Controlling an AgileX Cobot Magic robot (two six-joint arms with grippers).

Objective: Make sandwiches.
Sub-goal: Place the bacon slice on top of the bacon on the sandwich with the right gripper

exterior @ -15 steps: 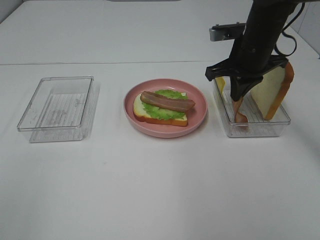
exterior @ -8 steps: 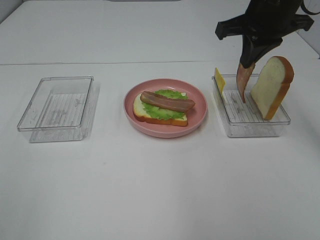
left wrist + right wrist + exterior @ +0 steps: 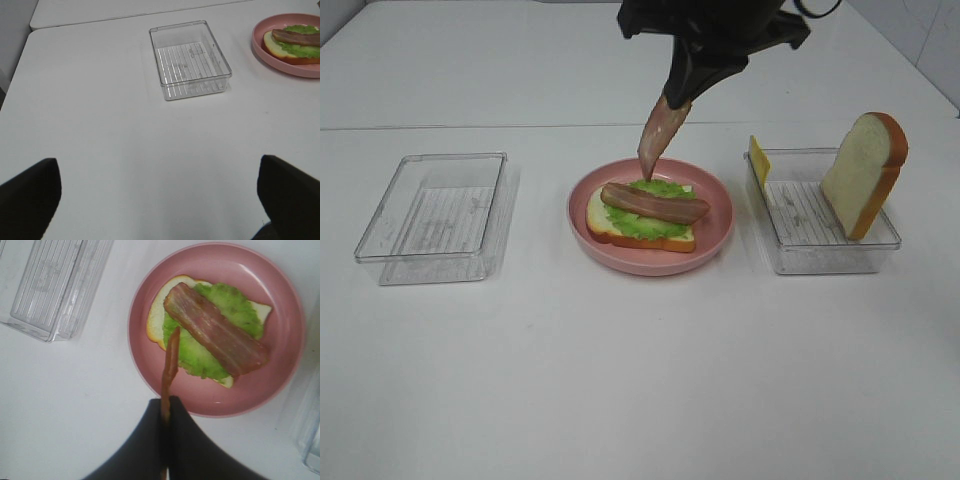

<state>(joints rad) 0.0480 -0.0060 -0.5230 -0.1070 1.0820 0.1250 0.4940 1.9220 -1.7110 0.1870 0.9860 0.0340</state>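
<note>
On the pink plate (image 3: 715,240) lies a partial sandwich (image 3: 645,215): a bread slice, green lettuce and one bacon strip (image 3: 655,203). My right gripper (image 3: 680,88) is shut on a second bacon strip (image 3: 654,140), which hangs above the plate's far side; the right wrist view shows this strip (image 3: 170,360) over the plate (image 3: 280,365) between the fingers (image 3: 150,435). A second bread slice (image 3: 865,172) and a yellow cheese square (image 3: 759,160) stand in the right tray (image 3: 820,255). My left gripper's fingers (image 3: 30,190) are apart and empty above bare table.
An empty clear tray (image 3: 435,215) sits at the left; it also shows in the left wrist view (image 3: 190,57). The white table's back edge runs behind the plate.
My right gripper has lifted the bacon strip out of the right tray and carried it left, to above the plate.
</note>
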